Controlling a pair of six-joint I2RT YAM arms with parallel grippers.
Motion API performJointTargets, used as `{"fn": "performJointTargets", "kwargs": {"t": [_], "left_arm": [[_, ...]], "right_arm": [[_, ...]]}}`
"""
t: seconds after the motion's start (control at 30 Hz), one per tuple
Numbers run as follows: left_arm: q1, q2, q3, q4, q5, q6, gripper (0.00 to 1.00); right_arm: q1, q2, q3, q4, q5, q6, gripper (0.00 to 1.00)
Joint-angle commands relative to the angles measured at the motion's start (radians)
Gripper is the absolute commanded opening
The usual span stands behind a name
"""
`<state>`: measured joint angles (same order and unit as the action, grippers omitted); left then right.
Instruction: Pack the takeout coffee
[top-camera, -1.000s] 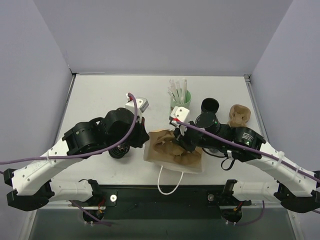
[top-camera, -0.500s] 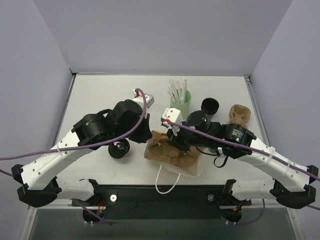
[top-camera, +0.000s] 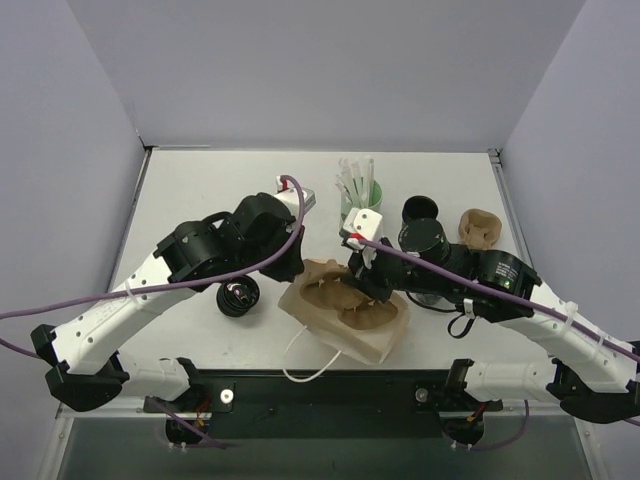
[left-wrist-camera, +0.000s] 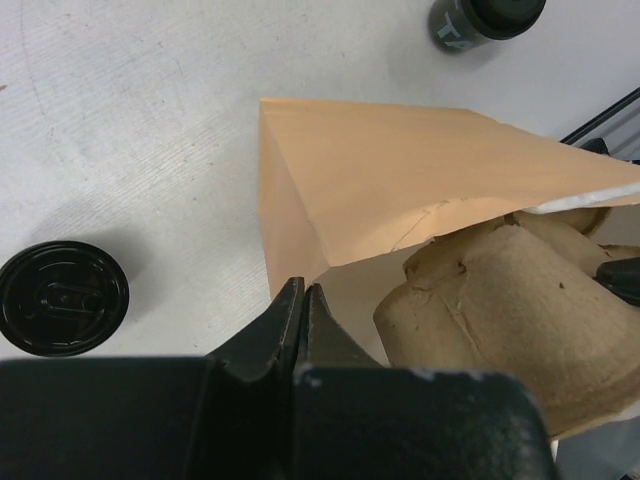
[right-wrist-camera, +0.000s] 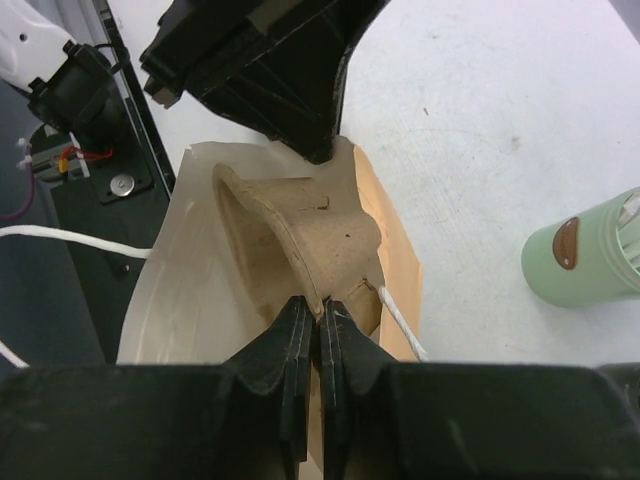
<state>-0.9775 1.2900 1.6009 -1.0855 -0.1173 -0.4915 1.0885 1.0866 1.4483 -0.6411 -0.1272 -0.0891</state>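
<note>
The takeout coffee (top-camera: 420, 211), a black lidded cup, stands at the back right, beyond my right arm; the left wrist view catches it at its top edge (left-wrist-camera: 488, 16). A brown paper bag (top-camera: 345, 325) lies tilted mid-table with a pulp cup carrier (top-camera: 350, 300) in its mouth. My left gripper (top-camera: 298, 268) is shut on the bag's rim (left-wrist-camera: 300, 200), fingertips (left-wrist-camera: 292, 300) pressed together. My right gripper (right-wrist-camera: 320, 305) is shut on the edge of the carrier (right-wrist-camera: 300, 235), just inside the bag (right-wrist-camera: 180, 300).
A black lidded cup sits left of the bag (left-wrist-camera: 63, 297). A mint-green cup with white straws (top-camera: 360, 203) stands behind the bag (right-wrist-camera: 585, 250). A second pulp carrier (top-camera: 478, 228) lies far right. The bag's white string handle (top-camera: 303, 357) trails toward the near edge.
The left arm has swung right along the bag's edge. The bag has turned and shifted, its handle sliding left. The right gripper moved with the carrier; both stayed shut.
</note>
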Motion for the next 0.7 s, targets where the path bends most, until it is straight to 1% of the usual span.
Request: {"fn": "performJointTargets", "kwargs": {"t": [0.0, 0.03, 0.13, 0.17, 0.23, 0.27, 0.37, 0.43, 0.47, 0.53, 0.57, 0.63, 0.67], "left_arm": [[0.014, -0.029, 0.001, 0.076, 0.025, 0.045, 0.00], [0.016, -0.028, 0.005, 0.084, 0.030, 0.044, 0.00], [0.016, -0.014, 0.033, 0.066, 0.041, 0.042, 0.00], [0.017, -0.009, 0.039, 0.056, 0.039, 0.025, 0.00], [0.016, 0.000, 0.054, 0.020, 0.036, 0.002, 0.00], [0.017, 0.000, 0.053, 0.016, 0.034, -0.015, 0.00], [0.017, -0.017, 0.015, 0.032, 0.044, -0.016, 0.00], [0.017, -0.020, 0.011, 0.035, 0.033, -0.013, 0.04], [0.017, -0.018, 0.020, 0.036, 0.021, -0.012, 0.14], [0.020, -0.008, 0.042, 0.035, 0.007, 0.001, 0.26], [0.023, -0.003, 0.080, 0.029, -0.016, 0.011, 0.36], [0.029, 0.018, 0.128, -0.003, -0.047, 0.025, 0.43], [0.034, 0.028, 0.187, -0.022, -0.089, 0.028, 0.46]], "right_arm": [[-0.015, -0.014, 0.024, 0.049, 0.086, 0.028, 0.00], [-0.016, -0.019, 0.017, 0.057, 0.121, 0.058, 0.00], [-0.035, -0.039, -0.028, 0.101, 0.124, 0.089, 0.00], [-0.042, -0.043, -0.054, 0.135, 0.115, 0.089, 0.00], [-0.096, -0.056, -0.084, 0.173, 0.084, 0.129, 0.00], [-0.116, -0.059, -0.103, 0.220, 0.049, 0.153, 0.00], [-0.191, -0.057, -0.146, 0.293, 0.006, 0.201, 0.00], [-0.217, -0.045, -0.140, 0.310, -0.003, 0.218, 0.00], [-0.223, -0.041, -0.134, 0.313, -0.006, 0.230, 0.00], [-0.237, -0.030, -0.108, 0.311, -0.014, 0.238, 0.00], [-0.240, -0.027, -0.098, 0.305, -0.015, 0.242, 0.00], [-0.249, -0.021, -0.083, 0.297, -0.023, 0.242, 0.00], [-0.257, -0.019, -0.078, 0.290, -0.025, 0.244, 0.00]]}}
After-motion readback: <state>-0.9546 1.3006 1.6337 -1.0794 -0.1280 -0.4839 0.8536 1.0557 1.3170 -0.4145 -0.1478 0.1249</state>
